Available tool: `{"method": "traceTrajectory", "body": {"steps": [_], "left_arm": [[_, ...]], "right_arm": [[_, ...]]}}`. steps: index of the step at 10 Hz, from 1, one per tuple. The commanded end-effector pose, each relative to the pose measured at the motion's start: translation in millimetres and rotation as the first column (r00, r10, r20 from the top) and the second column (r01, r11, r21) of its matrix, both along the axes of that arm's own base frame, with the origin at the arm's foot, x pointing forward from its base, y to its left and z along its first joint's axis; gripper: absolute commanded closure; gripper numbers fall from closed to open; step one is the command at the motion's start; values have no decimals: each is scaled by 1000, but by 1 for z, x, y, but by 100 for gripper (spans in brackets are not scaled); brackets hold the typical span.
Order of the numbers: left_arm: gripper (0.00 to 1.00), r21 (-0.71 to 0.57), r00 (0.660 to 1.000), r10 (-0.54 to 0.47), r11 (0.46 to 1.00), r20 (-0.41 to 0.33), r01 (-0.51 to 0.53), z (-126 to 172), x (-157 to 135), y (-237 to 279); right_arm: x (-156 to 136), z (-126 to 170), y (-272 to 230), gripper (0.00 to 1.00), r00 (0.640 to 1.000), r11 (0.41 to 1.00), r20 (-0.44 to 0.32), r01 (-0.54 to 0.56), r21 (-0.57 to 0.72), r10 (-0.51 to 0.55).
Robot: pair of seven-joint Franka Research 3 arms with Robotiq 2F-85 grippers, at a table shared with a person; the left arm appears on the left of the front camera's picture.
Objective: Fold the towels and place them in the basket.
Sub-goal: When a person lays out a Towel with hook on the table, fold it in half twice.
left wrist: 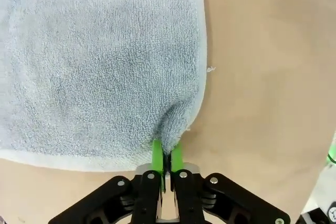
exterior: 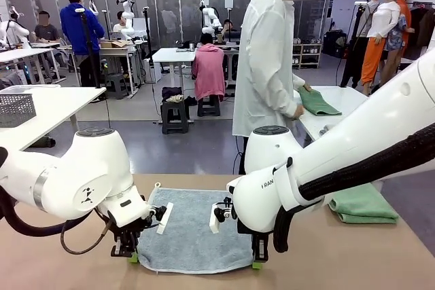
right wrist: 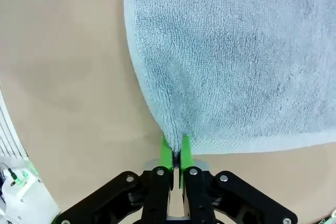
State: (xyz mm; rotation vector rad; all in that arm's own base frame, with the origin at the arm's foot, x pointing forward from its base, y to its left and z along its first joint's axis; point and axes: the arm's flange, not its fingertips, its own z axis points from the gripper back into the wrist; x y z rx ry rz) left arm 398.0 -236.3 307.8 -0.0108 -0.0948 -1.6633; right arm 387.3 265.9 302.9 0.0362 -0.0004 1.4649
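A grey-blue towel lies flat on the brown table between my two arms. My left gripper is shut on its near left corner; in the left wrist view the green pads pinch a small ridge of the towel. At the near right corner my right gripper is shut the same way, its pads squeezing the towel's edge. A mint green towel rests folded on the table at the right. The basket is in view at the far left.
A person in a white coat stands at the far side, one hand on a green cloth on a white side table. A grey perforated basket stands on another white table at far left. Bare tabletop surrounds the towel.
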Motion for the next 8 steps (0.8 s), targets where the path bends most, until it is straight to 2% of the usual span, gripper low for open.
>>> {"method": "traceTrajectory", "body": {"steps": [1, 5, 7, 8], "left_arm": [[100, -26, 1000, -20, 999, -5, 20, 17, 3, 5], [100, -63, 997, 22, 998, 80, -17, 57, 18, 14], [100, -100, 995, 0, 995, 99, 10, 64, 16, 17], [100, -51, 993, 41, 998, 107, -36, 58, 19, 11]], "right_arm": [[4, 15, -5, 100, 1000, 1000, 10, -1, 28, 1], [19, 60, -3, 100, 995, 999, 99, -2, 35, -2], [18, 63, -1, 100, 994, 999, 110, -5, 38, 1], [19, 62, 2, 100, 994, 999, 105, 14, 48, -19]]}}
